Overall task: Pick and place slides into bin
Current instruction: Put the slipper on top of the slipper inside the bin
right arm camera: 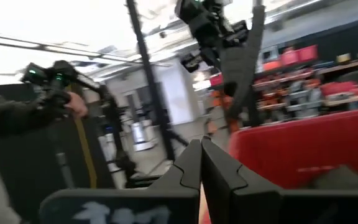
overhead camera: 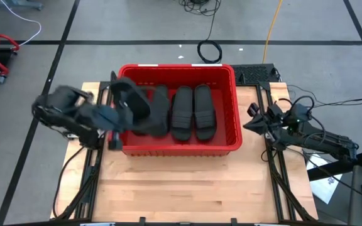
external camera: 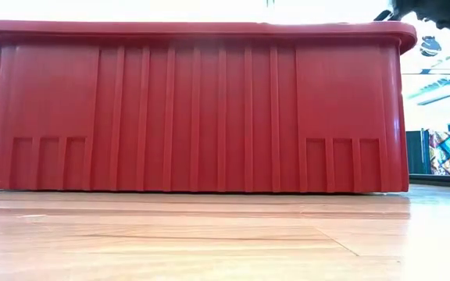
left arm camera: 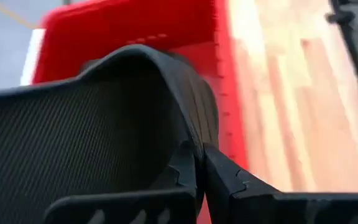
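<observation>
The red bin (overhead camera: 231, 143) stands mid-table and fills the low view (external camera: 201, 109). Two black slides (overhead camera: 193, 113) lie side by side on its floor, with another (overhead camera: 158, 119) to their left, partly hidden. My left gripper (overhead camera: 119, 115) is shut on a further black slide (overhead camera: 136, 99) over the bin's left rim. This slide fills the left wrist view (left arm camera: 86, 130) and shows in the right wrist view (right arm camera: 244, 68). My right gripper (overhead camera: 250, 123) waits, shut and empty, just right of the bin (right arm camera: 201, 152). My left gripper pinches the slide's thin side edge (left arm camera: 194, 134) between its two fingers (left arm camera: 229, 180). It comes from the table's left, slanting down. The slide is lifted clear and hangs on end below the gripper, above the bin's left part.
Bare wooden table (overhead camera: 181, 188) lies in front of the bin. Arm frames and cables run along both table sides (overhead camera: 281, 169). A person holding a device (right arm camera: 55, 93) shows in the room beyond the table.
</observation>
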`<state>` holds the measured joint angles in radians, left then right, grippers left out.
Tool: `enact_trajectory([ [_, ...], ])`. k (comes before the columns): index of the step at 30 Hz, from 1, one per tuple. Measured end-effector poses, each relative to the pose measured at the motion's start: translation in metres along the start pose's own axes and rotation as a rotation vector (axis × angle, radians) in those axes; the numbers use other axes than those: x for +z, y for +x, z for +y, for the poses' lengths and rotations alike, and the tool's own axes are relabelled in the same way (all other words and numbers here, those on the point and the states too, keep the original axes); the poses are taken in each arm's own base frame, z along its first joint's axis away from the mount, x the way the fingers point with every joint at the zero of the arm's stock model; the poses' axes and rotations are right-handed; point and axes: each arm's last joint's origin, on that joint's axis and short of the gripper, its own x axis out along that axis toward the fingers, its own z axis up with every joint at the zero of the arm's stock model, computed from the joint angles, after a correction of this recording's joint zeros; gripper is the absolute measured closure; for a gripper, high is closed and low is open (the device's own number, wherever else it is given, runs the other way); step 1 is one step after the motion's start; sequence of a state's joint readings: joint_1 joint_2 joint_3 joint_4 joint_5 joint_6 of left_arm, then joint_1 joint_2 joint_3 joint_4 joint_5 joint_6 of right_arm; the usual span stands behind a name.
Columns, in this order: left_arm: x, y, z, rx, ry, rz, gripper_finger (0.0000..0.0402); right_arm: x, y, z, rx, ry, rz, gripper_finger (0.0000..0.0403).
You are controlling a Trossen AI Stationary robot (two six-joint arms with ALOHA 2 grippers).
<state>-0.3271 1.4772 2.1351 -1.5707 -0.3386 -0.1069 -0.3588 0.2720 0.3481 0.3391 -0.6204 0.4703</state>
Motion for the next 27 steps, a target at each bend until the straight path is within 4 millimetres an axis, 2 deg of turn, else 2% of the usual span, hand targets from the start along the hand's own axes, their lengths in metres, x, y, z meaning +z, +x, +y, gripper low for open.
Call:
enact_trajectory([
  [4,-0.015,-0.013,0.028,0.078,0.0,-0.024,0.0401,-0.001,0.001,-0.006,-0.121,-0.012,-0.029,0.0403],
  [8,-0.023,-0.026,0.049,0.146,0.062,-0.126,0.0401,0.0,0.002,-0.009,-0.227,-0.052,-0.069,0.0403],
  [11,-0.025,-0.038,0.062,0.151,0.12,-0.294,0.0401,0.001,0.001,-0.012,-0.308,-0.093,-0.099,0.0403],
  [16,-0.033,-0.051,0.076,0.042,0.211,-0.672,0.0401,0.002,0.0,-0.014,-0.388,-0.173,-0.115,0.0403],
  [19,-0.031,-0.04,0.083,-0.102,0.247,-0.9,0.0401,0.002,0.0,-0.014,-0.397,-0.19,-0.115,0.0403],
  [22,-0.029,-0.014,0.09,-0.299,0.212,-0.997,0.0401,0.002,0.0,-0.014,-0.398,-0.197,-0.111,0.0403],
  [25,-0.032,0.029,0.098,-0.533,0.108,-0.918,0.0401,0.002,0.0,-0.014,-0.398,-0.185,-0.11,0.0403],
  [27,-0.038,0.062,0.104,-0.679,0.001,-0.786,0.0401,0.001,0.0,-0.014,-0.401,-0.178,-0.103,0.0403],
])
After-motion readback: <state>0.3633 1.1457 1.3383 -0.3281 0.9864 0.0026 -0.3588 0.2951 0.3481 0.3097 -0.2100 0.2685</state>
